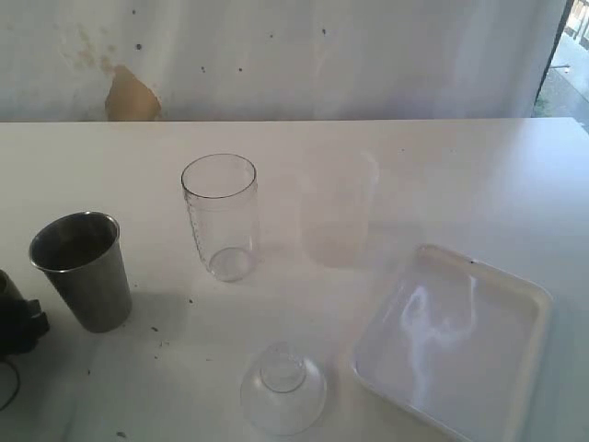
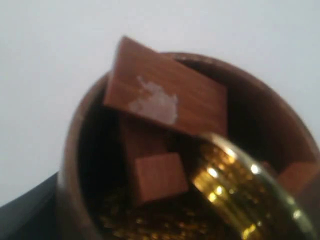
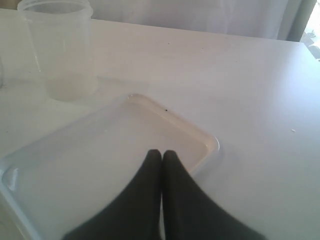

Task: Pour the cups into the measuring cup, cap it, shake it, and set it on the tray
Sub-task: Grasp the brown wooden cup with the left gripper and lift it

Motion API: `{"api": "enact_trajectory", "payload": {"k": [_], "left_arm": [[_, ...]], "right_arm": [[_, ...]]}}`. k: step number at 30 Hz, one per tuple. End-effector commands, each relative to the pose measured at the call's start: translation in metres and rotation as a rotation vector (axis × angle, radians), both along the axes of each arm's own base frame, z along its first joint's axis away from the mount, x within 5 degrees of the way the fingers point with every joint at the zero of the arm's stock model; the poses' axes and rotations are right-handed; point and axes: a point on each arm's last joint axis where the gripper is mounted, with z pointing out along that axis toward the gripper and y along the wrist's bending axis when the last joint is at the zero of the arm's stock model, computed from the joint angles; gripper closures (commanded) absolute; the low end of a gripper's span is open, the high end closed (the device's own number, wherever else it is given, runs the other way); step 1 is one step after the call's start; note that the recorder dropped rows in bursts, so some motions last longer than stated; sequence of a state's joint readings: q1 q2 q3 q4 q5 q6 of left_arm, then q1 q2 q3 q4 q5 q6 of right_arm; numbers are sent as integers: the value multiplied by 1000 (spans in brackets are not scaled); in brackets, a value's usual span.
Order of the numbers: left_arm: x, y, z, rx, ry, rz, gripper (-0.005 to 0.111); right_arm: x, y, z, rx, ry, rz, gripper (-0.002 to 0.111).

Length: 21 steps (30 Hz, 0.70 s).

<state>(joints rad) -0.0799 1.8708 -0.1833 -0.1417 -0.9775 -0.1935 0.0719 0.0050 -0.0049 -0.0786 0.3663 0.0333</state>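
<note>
**Tray under closed right gripper, wooden cup close at left wrist**

On my right wrist feed the right gripper (image 3: 161,152) hangs over the tray (image 3: 200,137). Its two dark fingers (image 3: 145,195) are pressed flat together with nothing between them. The tray lies flat on the white table (image 1: 460,166), on the right side of the exterior view. Past the tray stands the frosted cup (image 3: 60,50), upright and apart from the rim.

In the exterior view the measuring cup (image 1: 221,216) stands upright near the middle, clear, its mouth uncovered. The frosted cup is just to its right, not touching it. The tumbler (image 1: 81,269) stands upright well to the left, nearer the front edge. The lid (image 1: 283,387) rests on the table in front of the measuring cup, near the tray's left corner but apart from it. A dark piece of the left arm (image 1: 14,322) pokes in at the left edge, just beside the tumbler.

The wooden cup (image 2: 70,150) shows only on my left wrist feed, where it fills the blurred view, seen from above. Inside it are brown blocks (image 2: 160,175), and a flat piece (image 2: 165,95) with a pale smear lies tilted across the mouth. Gold bits (image 2: 150,220) glitter at the bottom, and a shiny gold object (image 2: 235,190) sits over them. The left gripper's jaws stand partly closed, but I can't tell whether they touch the cup.
</note>
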Motion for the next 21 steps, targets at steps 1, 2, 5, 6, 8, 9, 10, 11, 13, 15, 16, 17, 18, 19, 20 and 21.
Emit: {"api": "enact_trajectory", "payload": {"k": [1, 2, 5, 6, 8, 9, 10, 11, 13, 15, 16, 17, 18, 19, 20, 21], "left_arm": [[-3, -6, -5, -4, 61, -70, 106], [-3, -6, -5, -4, 61, -70, 106], [-3, -4, -5, -4, 61, -51, 106], [-4, -4, -5, -11, 63, -46, 106], [-4, -4, -5, -10, 74, -47, 106], [-4, -4, -4, -10, 72, -43, 106], [-4, -3, -2, -4, 60, -40, 106], [-3, -3, 0, 5, 48, -35, 106], [-2, 1, 7, 1, 14, 14, 106], [-1, 6, 15, -5, -26, 81, 106], [-1, 7, 20, -5, -46, 102, 106], [0, 8, 24, 4, -62, 106, 106], [0, 8, 28, 15, -78, 101, 106], [-1, 8, 32, 28, -84, 87, 106], [-1, 8, 36, 41, -88, 74, 106], [-2, 8, 40, 50, -92, 69, 106]], "right_arm": [[0, 0, 0, -13, -16, 1, 108], [0, 0, 0, -13, -16, 1, 108], [0, 0, 0, -11, -15, 1, 108], [0, 0, 0, -11, -15, 1, 108], [0, 0, 0, -11, -15, 1, 108], [0, 0, 0, -11, -15, 1, 108], [0, 0, 0, -11, -15, 1, 108], [0, 0, 0, -11, -15, 1, 108], [0, 0, 0, -11, -15, 1, 108], [0, 0, 0, -11, -15, 1, 108], [0, 0, 0, -11, -15, 1, 108], [0, 0, 0, -11, -15, 1, 108], [0, 0, 0, -11, -15, 1, 108], [0, 0, 0, -11, -15, 1, 108], [0, 0, 0, -11, -15, 1, 108], [0, 0, 0, -11, -15, 1, 108]]}}
